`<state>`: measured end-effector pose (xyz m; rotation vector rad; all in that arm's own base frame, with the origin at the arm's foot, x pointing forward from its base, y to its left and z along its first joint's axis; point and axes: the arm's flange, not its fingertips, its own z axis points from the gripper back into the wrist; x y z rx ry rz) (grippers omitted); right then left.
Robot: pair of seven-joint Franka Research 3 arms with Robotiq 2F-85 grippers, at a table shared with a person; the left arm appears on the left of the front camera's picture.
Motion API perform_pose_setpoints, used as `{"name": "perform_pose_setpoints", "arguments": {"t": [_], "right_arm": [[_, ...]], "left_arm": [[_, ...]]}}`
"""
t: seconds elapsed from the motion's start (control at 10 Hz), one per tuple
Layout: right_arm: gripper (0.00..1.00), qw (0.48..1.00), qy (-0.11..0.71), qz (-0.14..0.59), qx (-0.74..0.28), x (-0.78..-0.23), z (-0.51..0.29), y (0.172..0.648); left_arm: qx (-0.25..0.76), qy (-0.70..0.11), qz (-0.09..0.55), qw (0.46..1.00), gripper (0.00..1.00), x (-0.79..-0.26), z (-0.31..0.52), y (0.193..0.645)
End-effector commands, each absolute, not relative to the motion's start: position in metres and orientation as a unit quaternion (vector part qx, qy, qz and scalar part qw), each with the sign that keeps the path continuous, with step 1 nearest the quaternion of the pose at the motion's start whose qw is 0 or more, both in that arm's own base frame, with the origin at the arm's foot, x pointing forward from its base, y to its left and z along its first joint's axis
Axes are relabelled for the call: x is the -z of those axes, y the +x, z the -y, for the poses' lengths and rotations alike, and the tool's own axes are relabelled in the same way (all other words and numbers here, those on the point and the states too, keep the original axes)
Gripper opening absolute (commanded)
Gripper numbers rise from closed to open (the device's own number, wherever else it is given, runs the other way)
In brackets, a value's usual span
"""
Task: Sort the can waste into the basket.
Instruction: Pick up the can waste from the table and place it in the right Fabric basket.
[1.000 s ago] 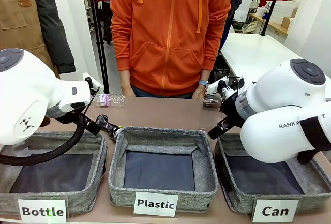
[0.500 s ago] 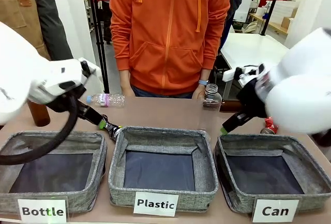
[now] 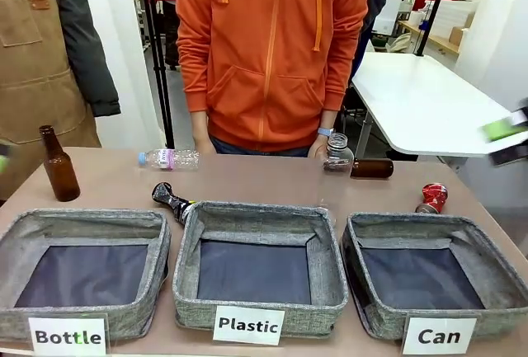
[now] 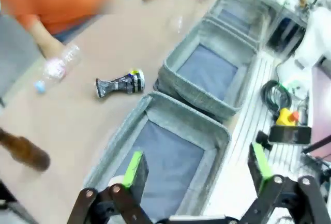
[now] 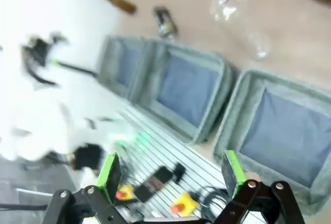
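Lying just beyond far rim of basket [image 3: 404, 242], red can [image 3: 432, 197]

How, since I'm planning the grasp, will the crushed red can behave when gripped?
The red can looks crushed, so probably light and apt to buckle further. Its shiny metal may slip. It seems to lie on its side, so a nudge could roll it.
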<state>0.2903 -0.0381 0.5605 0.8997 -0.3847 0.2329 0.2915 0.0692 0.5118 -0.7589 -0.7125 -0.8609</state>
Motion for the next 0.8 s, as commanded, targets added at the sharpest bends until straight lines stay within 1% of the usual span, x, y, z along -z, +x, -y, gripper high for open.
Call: {"name": "perform_pose_setpoints", "arguments": {"t": [0.0, 0.1, 0.2, 0.4, 0.5, 0.6, 0.7], "right_arm": [[1.00, 0.808, 0.537, 0.233, -0.061, -0.536, 0.121, 0.289], [1.00, 0.772, 0.574, 0.268, -0.052, -0.521, 0.158, 0.281], [1.00, 0.749, 0.591, 0.298, -0.025, -0.504, 0.183, 0.274], [1.00, 0.747, 0.594, 0.300, 0.011, -0.485, 0.197, 0.270], [1.00, 0.748, 0.592, 0.299, 0.028, -0.483, 0.196, 0.273], [1.00, 0.745, 0.592, 0.306, 0.023, -0.488, 0.210, 0.255], [1.00, 0.745, 0.592, 0.306, 0.023, -0.488, 0.210, 0.255]], "left_arm": [[0.296, -0.458, 0.368, 0.754, 1.00, -0.440, -0.135, 0.248], [0.246, -0.485, 0.384, 0.746, 1.00, -0.427, -0.152, 0.245], [0.206, -0.513, 0.393, 0.735, 1.00, -0.416, -0.158, 0.245], [0.151, -0.539, 0.408, 0.721, 1.00, -0.411, -0.152, 0.250], [0.093, -0.539, 0.400, 0.735, 1.00, -0.417, -0.147, 0.256], [0.158, -0.532, 0.399, 0.730, 1.00, -0.416, -0.203, 0.248], [0.158, -0.532, 0.399, 0.730, 1.00, -0.416, -0.203, 0.248]]}}
